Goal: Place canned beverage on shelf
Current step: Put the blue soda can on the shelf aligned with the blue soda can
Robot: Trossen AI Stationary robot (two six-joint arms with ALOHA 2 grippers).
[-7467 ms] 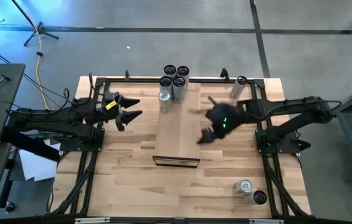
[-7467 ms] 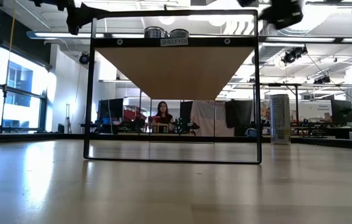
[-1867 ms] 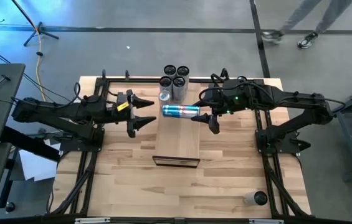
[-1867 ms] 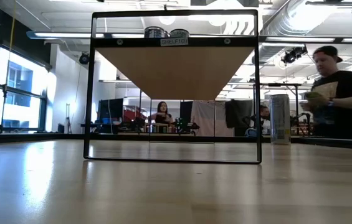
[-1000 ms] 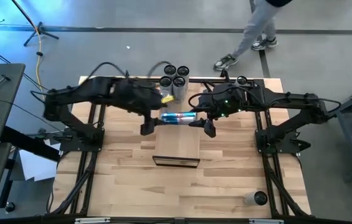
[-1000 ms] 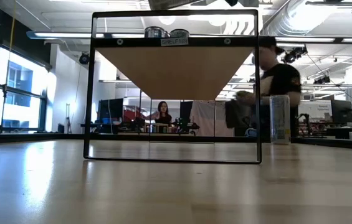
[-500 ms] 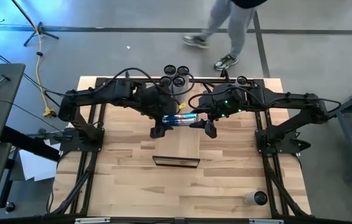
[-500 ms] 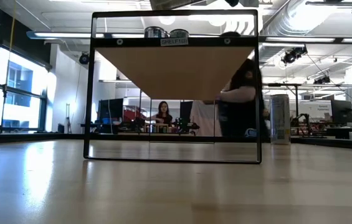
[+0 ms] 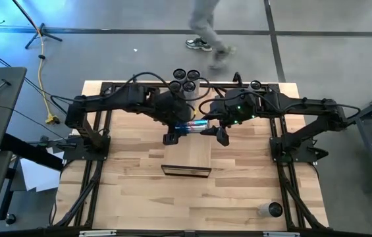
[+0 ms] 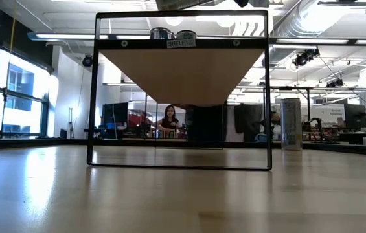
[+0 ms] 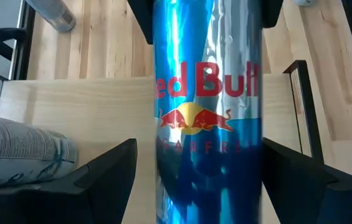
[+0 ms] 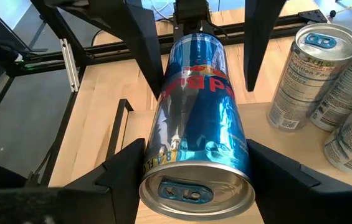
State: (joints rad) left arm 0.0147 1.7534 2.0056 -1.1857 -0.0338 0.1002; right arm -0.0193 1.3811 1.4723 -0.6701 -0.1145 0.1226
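A blue and silver beverage can (image 9: 192, 126) lies level in the air above the shelf (image 9: 189, 155), a pale board on a black frame. My right gripper (image 9: 213, 131) is shut on it from the table's right. My left gripper (image 9: 176, 131) is open. Its two fingers (image 12: 144, 50) stand on either side of the can's bottom end; whether they touch it, I cannot tell. In the left wrist view the can (image 11: 207, 93) fills the space between my left fingers (image 11: 104, 180). Several silver cans (image 9: 186, 79) stand on the shelf's far end. My right gripper pinches the can's side wall (image 12: 157, 155) near its lid end between the two fingers (image 12: 123, 177). The fingers come from the table's right, slanting down, and lie along the can. The can is lifted clear of the shelf, its lid end toward my right wrist.
One can (image 9: 256, 85) stands at the table's far right and shows in the low view as a tall can (image 10: 291, 123). Another can (image 9: 271, 209) is at the near right corner. A person (image 9: 205, 26) walks past beyond the far edge.
My left gripper has gone toward the table's right and down, and its open fingers now stand around the can's bottom end. My right gripper has closed on the can and lifted it. A person has walked leftward behind the table.
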